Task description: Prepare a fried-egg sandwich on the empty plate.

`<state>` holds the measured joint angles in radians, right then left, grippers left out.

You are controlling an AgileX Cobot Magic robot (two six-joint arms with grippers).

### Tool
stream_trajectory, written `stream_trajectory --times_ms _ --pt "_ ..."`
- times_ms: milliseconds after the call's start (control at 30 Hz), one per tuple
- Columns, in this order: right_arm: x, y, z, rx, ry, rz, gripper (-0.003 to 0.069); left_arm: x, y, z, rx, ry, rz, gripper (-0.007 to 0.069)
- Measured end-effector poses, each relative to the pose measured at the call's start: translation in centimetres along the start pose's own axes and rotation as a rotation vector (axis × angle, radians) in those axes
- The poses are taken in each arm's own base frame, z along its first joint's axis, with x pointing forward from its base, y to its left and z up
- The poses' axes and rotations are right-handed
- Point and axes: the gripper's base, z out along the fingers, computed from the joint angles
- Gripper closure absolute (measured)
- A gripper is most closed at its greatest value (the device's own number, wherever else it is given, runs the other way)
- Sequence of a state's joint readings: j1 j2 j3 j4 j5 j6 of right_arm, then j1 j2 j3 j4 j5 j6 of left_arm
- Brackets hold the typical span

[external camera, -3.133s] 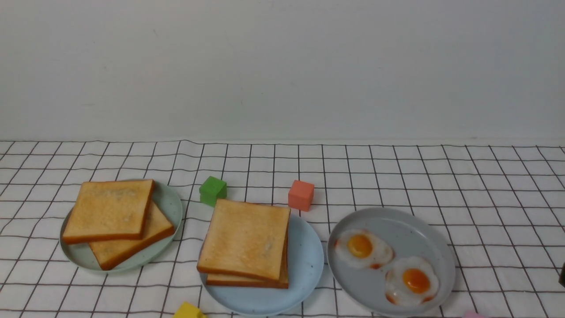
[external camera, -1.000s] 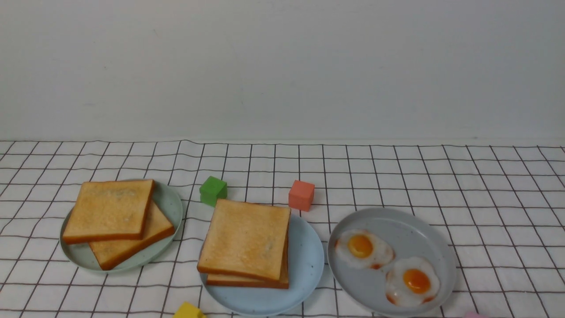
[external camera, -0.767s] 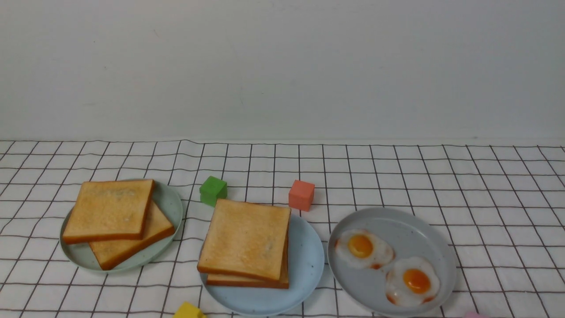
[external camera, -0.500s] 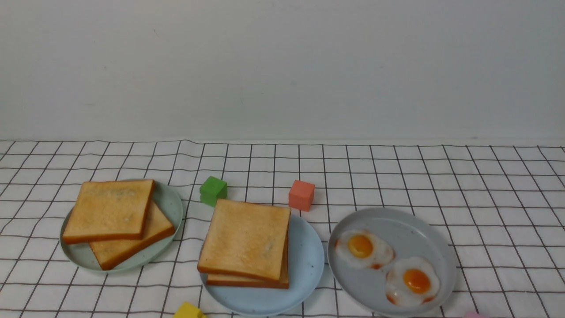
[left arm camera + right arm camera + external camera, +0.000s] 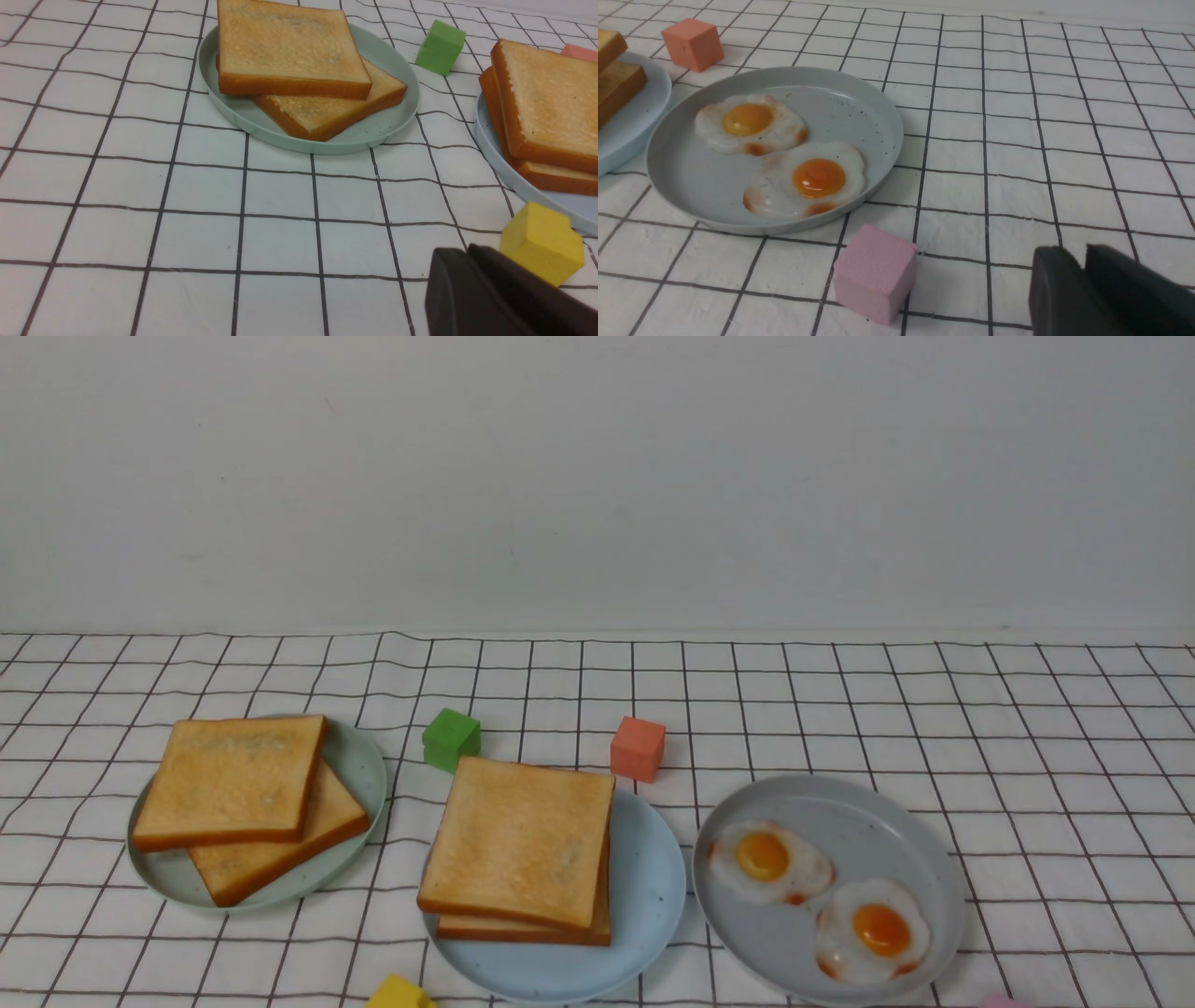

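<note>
On the pale blue plate (image 5: 649, 887) in the front middle lie two toast slices (image 5: 518, 840), stacked square on each other; what lies between them is hidden. The left wrist view shows the same stack (image 5: 546, 102) on that plate (image 5: 490, 144). Two fried eggs (image 5: 766, 861) (image 5: 873, 931) lie on the grey plate (image 5: 868, 812) at the right. Neither gripper shows in the front view. My left gripper (image 5: 467, 254) hangs low over the cloth beside a yellow cube (image 5: 542, 242), fingers together and holding nothing. My right gripper (image 5: 1078, 254) is near a pink cube (image 5: 875, 273), with only a slim notch at its tips, holding nothing.
A pale green plate (image 5: 359, 770) at the left holds two plain toast slices (image 5: 233, 779). A green cube (image 5: 451, 738) and an orange cube (image 5: 638, 748) stand behind the blue plate. The yellow cube (image 5: 400, 993) and pink cube (image 5: 1001, 1001) sit at the front edge of the checked cloth.
A dark tip of my right gripper at the front view's right edge three seconds ago has left that view. Plates, toast and eggs have not moved.
</note>
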<state>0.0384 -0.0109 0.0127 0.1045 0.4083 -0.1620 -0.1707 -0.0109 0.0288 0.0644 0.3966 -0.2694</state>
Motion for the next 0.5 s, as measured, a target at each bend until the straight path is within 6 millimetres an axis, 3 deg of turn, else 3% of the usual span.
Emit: stream_trajectory --times_ms 500 --pt "0.01 0.00 0.00 0.000 0.000 0.000 0.0524 0.00 0.00 0.00 0.000 0.000 0.000 0.0585"
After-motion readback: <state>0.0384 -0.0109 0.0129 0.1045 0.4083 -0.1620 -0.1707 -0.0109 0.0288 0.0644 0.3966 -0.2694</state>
